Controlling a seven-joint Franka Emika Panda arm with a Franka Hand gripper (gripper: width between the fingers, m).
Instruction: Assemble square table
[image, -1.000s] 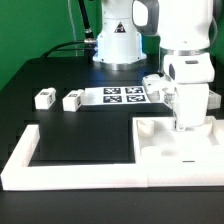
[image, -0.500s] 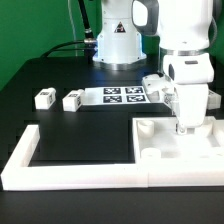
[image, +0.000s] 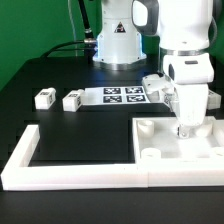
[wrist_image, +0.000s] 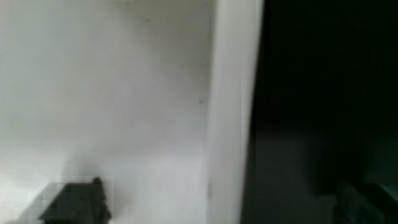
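exterior view: end effector down at slab rim; legs mid-surface, exterior view's left. wrist only: fingertip clear of slab edge, end effector wide.

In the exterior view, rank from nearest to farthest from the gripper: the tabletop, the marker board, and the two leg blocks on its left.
1. Tabletop, directly below the gripper.
2. Marker board, behind, toward the exterior view's left.
3. Inner leg block, left of the board.
4. Outer leg block, farthest left.
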